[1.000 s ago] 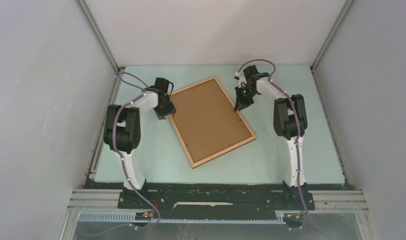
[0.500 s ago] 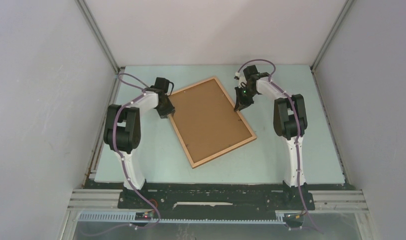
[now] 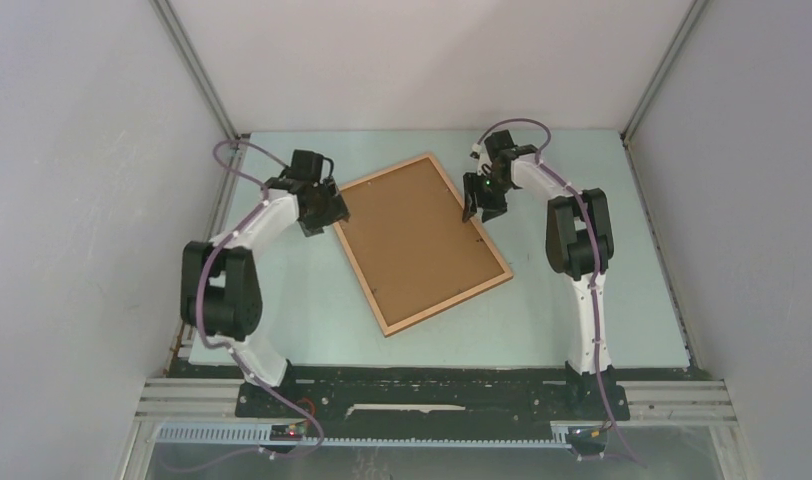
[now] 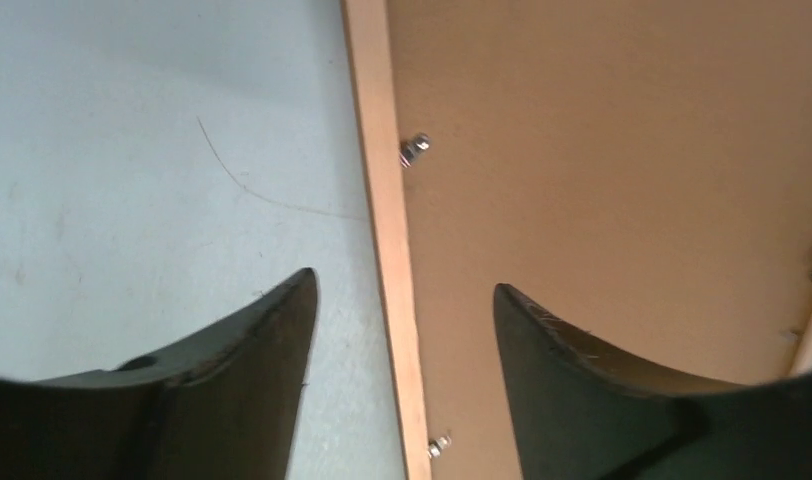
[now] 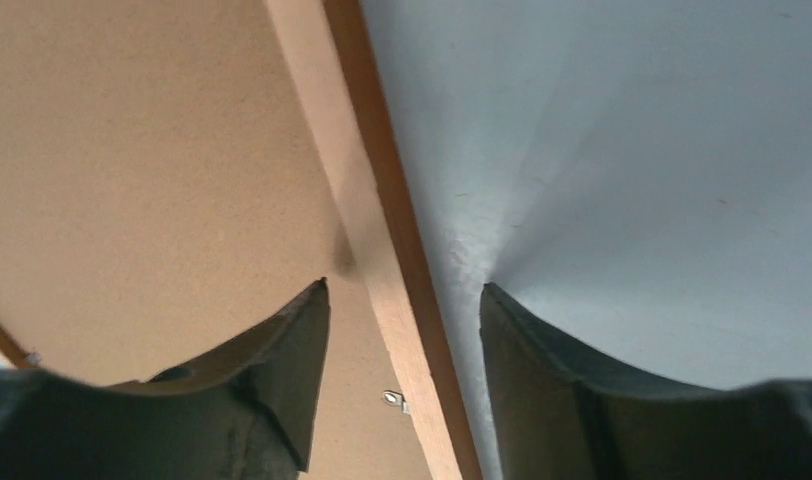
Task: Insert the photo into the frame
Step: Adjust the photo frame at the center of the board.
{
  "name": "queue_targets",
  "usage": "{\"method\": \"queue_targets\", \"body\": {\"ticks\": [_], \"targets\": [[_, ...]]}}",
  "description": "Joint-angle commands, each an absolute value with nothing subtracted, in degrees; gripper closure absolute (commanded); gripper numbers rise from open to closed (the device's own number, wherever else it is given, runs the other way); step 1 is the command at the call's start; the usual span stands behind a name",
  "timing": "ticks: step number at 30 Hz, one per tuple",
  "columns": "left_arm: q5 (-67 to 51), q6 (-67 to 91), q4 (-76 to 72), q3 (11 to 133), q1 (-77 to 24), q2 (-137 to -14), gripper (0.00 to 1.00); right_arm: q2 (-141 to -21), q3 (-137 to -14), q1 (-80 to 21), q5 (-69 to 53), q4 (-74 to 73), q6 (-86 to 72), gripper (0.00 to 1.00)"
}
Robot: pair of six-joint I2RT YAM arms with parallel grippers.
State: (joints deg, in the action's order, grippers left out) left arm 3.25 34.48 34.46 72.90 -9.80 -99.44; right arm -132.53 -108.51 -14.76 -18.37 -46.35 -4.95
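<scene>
The frame (image 3: 448,301) lies tilted on the table with a brown backing board (image 3: 419,238) filling it, back side up. The photo is hidden. My left gripper (image 3: 325,212) hovers open over the frame's left rail (image 4: 382,200), one finger over the table and the other over the backing board (image 4: 602,150). My right gripper (image 3: 477,208) stands open astride the frame's right rail (image 5: 352,200), holding nothing. Small metal tabs (image 4: 414,148) sit along the inner edge of the rail, and one tab (image 5: 392,400) shows in the right wrist view.
The pale green table (image 3: 582,180) is bounded by grey walls at the back and on both sides. The two arm bases are at the near edge.
My right gripper has opened from shut at the frame's right rail. The left arm has swung its elbow outward, and its gripper narrowed, then opened wider at the frame's left rail.
</scene>
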Motion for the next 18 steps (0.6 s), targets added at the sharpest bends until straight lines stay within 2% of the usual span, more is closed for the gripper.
{"method": "queue_targets", "body": {"ticks": [1, 6, 11, 18], "targets": [[0.5, 29.7, 38.4, 70.7, -9.6, -86.8, 0.24, -129.4, -111.2, -15.2, -8.5, -49.7, -7.1, 0.31], [-5.4, 24.5, 42.7, 70.4, -9.6, -73.3, 0.18, -123.4, -111.1, -16.1, 5.1, -54.8, -9.1, 0.19], [-4.7, 22.4, 43.9, 71.2, -9.6, -66.0, 0.17, -112.0, -98.4, -20.6, 15.1, -54.2, -10.1, 0.17], [7.1, 22.2, 38.2, 63.8, -9.4, -55.9, 0.17, -100.0, -85.8, -40.4, 17.0, -52.9, -20.5, 0.2]]}}
